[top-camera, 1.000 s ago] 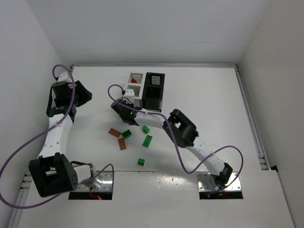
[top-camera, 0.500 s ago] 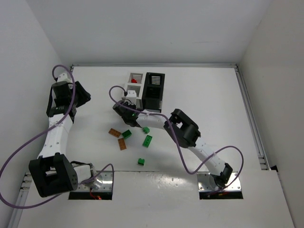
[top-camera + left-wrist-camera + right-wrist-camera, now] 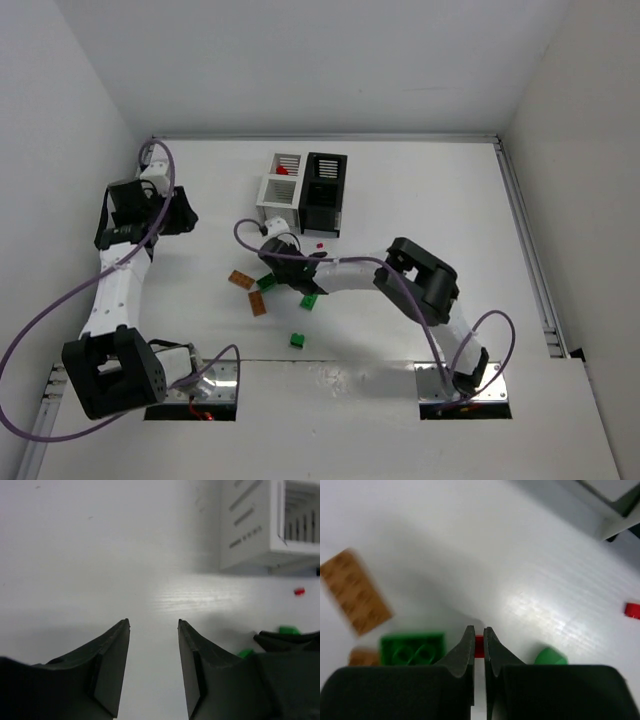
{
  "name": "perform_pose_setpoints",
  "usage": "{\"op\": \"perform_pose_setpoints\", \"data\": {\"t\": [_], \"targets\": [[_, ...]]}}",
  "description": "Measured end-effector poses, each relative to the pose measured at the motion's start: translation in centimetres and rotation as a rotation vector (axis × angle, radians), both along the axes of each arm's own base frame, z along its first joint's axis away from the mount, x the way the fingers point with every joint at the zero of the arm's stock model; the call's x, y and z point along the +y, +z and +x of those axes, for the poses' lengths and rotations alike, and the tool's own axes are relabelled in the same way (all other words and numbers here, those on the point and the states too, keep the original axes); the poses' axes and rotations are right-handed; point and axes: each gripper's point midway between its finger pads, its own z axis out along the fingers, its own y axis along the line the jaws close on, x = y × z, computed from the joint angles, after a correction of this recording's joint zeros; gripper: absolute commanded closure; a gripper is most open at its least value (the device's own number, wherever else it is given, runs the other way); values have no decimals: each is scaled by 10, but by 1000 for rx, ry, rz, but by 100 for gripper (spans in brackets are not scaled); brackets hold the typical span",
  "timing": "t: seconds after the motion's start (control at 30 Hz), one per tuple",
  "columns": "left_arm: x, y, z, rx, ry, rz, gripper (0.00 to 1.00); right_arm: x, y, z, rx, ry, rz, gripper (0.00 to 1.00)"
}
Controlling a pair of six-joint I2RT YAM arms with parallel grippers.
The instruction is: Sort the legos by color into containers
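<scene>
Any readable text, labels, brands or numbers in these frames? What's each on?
None legible.
Dark marks on the side wall of the white slatted plastic bin, left wrist view: too blurred to tell print from slots.
Small red lego brick in the right gripper: no print visible.

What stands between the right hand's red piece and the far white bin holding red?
The near white bin sits between the right hand, shut on the red piece, and the far white bin. Carrying over its rim looks necessary.
</scene>
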Motion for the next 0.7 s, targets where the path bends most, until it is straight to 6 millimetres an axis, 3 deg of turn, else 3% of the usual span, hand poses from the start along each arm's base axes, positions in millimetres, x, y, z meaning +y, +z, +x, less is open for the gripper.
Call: {"op": "perform_pose_setpoints", "data": {"t": [0.07,0.2,0.33,0.43,0.57,0.63,0.7], "targets": [[-8,-2,-10,3,-130,21,46,2,9,-18,9,92,-21,100],[-37,0,-38,-40,-451,98,41,15,60,-37,-31,232,7,100],[-61,-8,-67,-98,-688,164,39,23,132,-24,-127,285,42,100],[-80,-22,-83,-108,-842,185,39,23,194,-2,-234,268,88,100],[-113,-32,-95,-124,-1045,199,39,-14,249,30,-329,185,105,100],[-131,-38,-102,-128,-1152,203,40,-40,260,47,-349,126,91,100],[-149,-46,-108,-116,-1260,211,41,-78,266,73,-358,38,80,100]]}}
